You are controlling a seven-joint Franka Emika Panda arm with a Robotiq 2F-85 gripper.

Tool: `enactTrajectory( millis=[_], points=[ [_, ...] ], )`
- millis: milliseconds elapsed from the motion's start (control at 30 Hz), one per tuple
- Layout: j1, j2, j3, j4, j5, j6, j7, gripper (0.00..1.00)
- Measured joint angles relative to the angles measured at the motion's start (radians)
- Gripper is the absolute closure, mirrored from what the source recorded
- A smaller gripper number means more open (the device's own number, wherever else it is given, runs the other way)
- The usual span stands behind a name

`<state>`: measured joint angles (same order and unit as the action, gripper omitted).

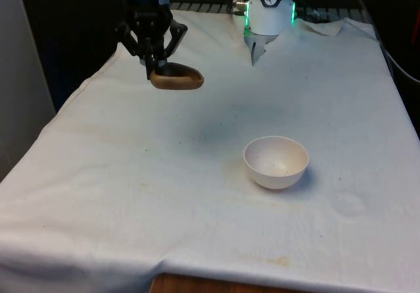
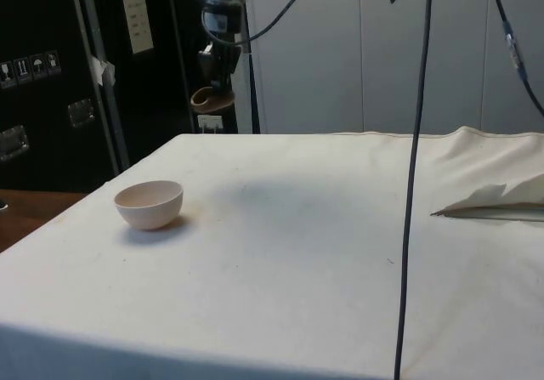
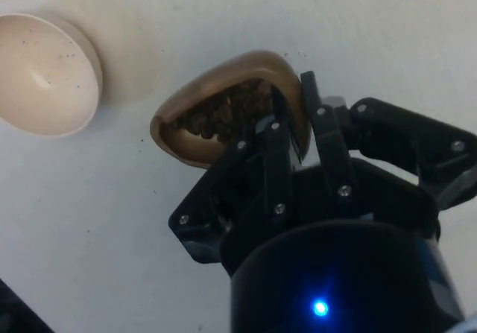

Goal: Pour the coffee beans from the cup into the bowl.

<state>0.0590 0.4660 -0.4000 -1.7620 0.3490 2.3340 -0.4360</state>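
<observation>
Your hand [image 1: 159, 68] grips the rim of a tan cup [image 1: 176, 78] full of dark coffee beans [image 3: 223, 113], aloft; the white bowl [image 1: 276, 161] sits apart on the counter [image 1: 131, 195].

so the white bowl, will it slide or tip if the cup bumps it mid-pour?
Probably rocks rather than stays put: the small white round-bottomed bowl sits free on the white cloth. It looks empty, so likely light and easily nudged. The cloth may add some grip. The brown bean-filled cup hangs well away from it.
</observation>
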Motion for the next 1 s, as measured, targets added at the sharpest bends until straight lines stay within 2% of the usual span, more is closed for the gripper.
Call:
enactTrajectory(
  millis=[433, 633, 733, 1000],
  points=[
    [0.006, 0.0, 0.028, 0.01, -0.093, 0.0, 0.091, 1.0],
    [0.009, 0.003, 0.045, 0.021, -0.158, 0.0, 0.146, 1.0],
    [0.009, 0.004, 0.048, 0.022, -0.166, 0.0, 0.152, 1.0],
    [0.011, 0.004, 0.08, 0.033, -0.25, 0.0, 0.225, 1.0]
  ],
)
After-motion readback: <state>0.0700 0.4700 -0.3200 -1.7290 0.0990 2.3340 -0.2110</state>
